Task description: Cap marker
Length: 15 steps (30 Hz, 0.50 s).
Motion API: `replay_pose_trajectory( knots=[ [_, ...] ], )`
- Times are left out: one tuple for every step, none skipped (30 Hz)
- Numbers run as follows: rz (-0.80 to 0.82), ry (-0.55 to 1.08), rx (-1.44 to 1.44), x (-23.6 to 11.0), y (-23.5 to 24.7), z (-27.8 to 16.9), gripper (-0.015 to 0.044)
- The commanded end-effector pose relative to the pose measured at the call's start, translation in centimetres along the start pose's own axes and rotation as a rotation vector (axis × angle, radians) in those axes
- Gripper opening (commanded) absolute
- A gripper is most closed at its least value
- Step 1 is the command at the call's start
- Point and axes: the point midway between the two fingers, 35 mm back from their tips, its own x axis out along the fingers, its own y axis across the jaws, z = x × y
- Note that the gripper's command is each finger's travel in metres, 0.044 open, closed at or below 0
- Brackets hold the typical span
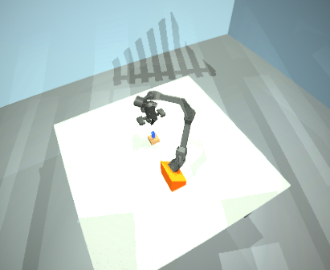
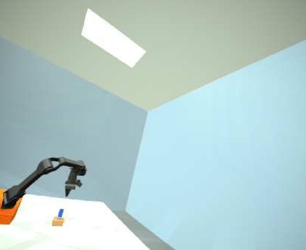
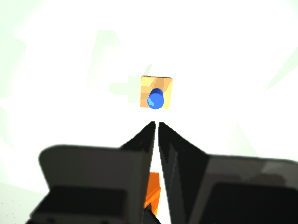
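Note:
The blue capped marker [image 1: 153,134] [image 2: 60,213] [image 3: 156,98] stands upright in the tan holder block [image 1: 154,140] [image 2: 57,222] [image 3: 166,83] on the white table. The blue cap sits on its top. My gripper [image 1: 153,119] [image 2: 67,194] [image 3: 156,123] hangs well above the marker, apart from it. Its fingers are nearly together with only a thin gap, and nothing is between them.
The arm's orange base [image 1: 173,176] [image 2: 0,210] stands on the table [image 1: 105,173] near the block. The table's edges fall off to a grey floor on all sides.

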Motion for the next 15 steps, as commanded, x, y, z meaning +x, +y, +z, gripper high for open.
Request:
replay_pose_trajectory(
  knots=[
    [-0.003, 0.013, 0.003, -0.19, -0.09, -0.11, 0.0079],
    [-0.003, 0.013, 0.003, -0.19, -0.09, -0.11, 0.0105],
    [-0.003, 0.013, 0.003, -0.19, -0.09, -0.11, 0.0131],
    [-0.003, 0.013, 0.003, -0.19, -0.09, -0.11, 0.0157],
    [-0.003, 0.013, 0.003, -0.19, -0.09, -0.11, 0.0184],
    [-0.003, 0.013, 0.003, -0.19, -0.09, -0.11, 0.0210],
    [-0.003, 0.013, 0.003, -0.19, -0.09, -0.11, 0.0236],
    [-0.003, 0.013, 0.003, -0.19, -0.09, -0.11, 0.0263],
    [-0.003, 0.013, 0.003, -0.19, -0.09, -0.11, 0.0289],
    [-0.003, 0.013, 0.003, -0.19, -0.09, -0.11, 0.0315],
    [-0.003, 0.013, 0.003, -0.19, -0.09, -0.11, 0.0341],
    [-0.003, 0.013, 0.003, -0.19, -0.09, -0.11, 0.0368],
    [-0.003, 0.013, 0.003, -0.19, -0.09, -0.11, 0.0394],
    [-0.003, 0.013, 0.003, -0.19, -0.09, -0.11, 0.0420],
    [-0.003, 0.013, 0.003, -0.19, -0.09, -0.11, 0.0440]
  ],
)
